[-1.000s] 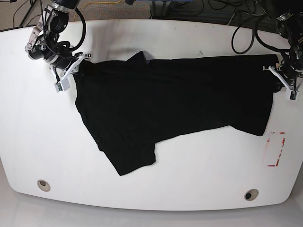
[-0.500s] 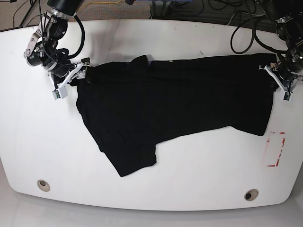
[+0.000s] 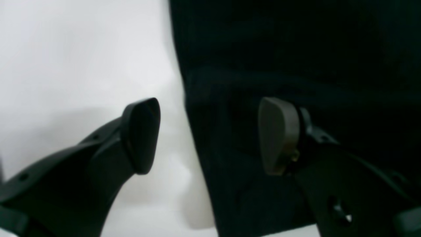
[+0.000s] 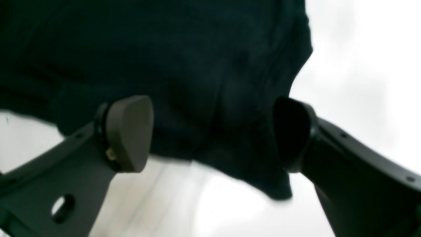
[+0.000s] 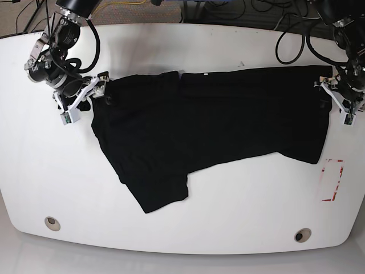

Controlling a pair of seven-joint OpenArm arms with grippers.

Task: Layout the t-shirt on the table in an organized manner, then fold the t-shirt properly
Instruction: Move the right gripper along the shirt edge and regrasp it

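The black t-shirt lies spread flat across the white table, one sleeve pointing toward the front left. My right gripper is at the shirt's upper left corner. In the right wrist view it is open, jaws wide apart over that wrinkled corner. My left gripper is at the shirt's upper right edge. In the left wrist view it is open and straddles the shirt's edge, one fingertip over bare table and the other over cloth.
A red-outlined rectangle is marked near the table's right edge. Two metal-ringed holes sit near the front edge. Dark cables hang behind the table's back right.
The shirt's upper edge and collar bump have settled lower and flatter. The arm on the base view's left has shifted slightly down and left. The other arm has barely moved.
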